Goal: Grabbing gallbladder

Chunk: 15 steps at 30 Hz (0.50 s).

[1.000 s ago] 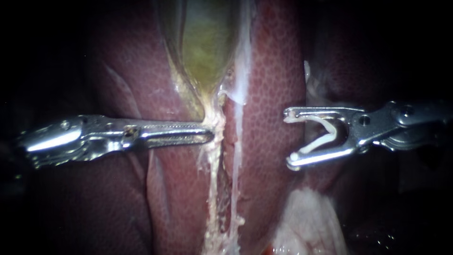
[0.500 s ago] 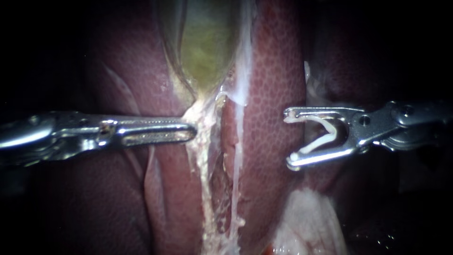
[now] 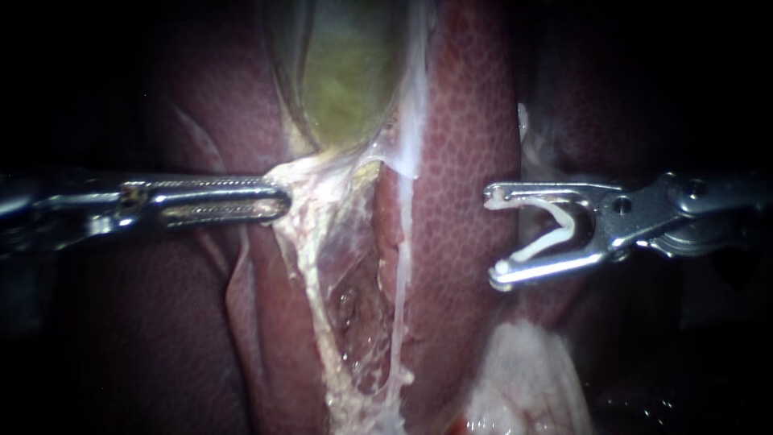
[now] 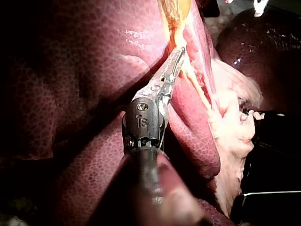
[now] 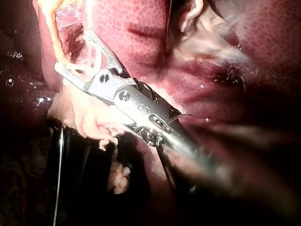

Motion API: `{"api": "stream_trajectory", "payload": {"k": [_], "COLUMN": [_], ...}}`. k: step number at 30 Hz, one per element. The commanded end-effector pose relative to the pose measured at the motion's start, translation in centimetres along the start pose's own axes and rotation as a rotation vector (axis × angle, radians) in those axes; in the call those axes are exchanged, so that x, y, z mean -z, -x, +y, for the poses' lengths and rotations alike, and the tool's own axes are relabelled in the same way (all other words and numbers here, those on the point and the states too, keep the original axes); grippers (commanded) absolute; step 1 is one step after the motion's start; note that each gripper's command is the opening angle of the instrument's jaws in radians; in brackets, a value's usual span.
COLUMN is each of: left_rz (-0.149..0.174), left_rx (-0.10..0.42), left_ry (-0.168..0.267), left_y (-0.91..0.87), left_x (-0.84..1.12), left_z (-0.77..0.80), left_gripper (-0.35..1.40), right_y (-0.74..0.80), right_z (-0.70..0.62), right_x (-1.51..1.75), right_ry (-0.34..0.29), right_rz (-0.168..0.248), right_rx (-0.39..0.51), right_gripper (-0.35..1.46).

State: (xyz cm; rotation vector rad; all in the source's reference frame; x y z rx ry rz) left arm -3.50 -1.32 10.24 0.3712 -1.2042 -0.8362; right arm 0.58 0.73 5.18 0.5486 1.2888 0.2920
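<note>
The greenish gallbladder (image 3: 346, 80) lies between lobes of red liver (image 3: 467, 145) at the top centre of the endoscope view. My left instrument (image 3: 282, 199) comes in level from the left, its jaws shut on the pale tissue at the gallbladder's lower end, which is drawn out taut towards the left. The left wrist view shows that instrument (image 4: 176, 54) clamped on a yellowish strand (image 4: 176, 19). My right instrument (image 3: 493, 235) hangs over the liver to the right, apart from the gallbladder, jaws open with a white clip (image 3: 555, 229) seated between them; it also shows in the right wrist view (image 5: 71, 51).
Below the grip a thin membrane (image 3: 346, 274) is spread open, with a white strand (image 3: 400, 266) running down its right edge. Pale fatty tissue (image 3: 523, 379) sits at the lower right. A black base (image 4: 273, 155) lies beyond the liver's edge.
My left instrument has drawn back to the left with the tissue in its jaws, stretching the membrane below the gallbladder wide. The right instrument has stayed still.
</note>
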Motion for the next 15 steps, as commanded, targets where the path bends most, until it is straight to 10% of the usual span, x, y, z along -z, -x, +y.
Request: {"api": "stream_trajectory", "payload": {"k": [1,15], "left_rz": [0.000,-0.001], "left_rx": [0.000,-0.001], "left_ry": [0.001,0.002], "left_y": [0.00,-0.03], "left_x": [0.00,-0.01], "left_z": [0.00,0.01], "left_gripper": [-0.35,-0.35], "right_y": [0.00,0.00], "right_z": [0.00,0.00], "right_x": [0.00,0.00], "right_ry": [0.000,0.000], "right_rz": [0.000,0.000], "right_rx": [0.000,0.000], "right_gripper": [0.60,0.60]}}
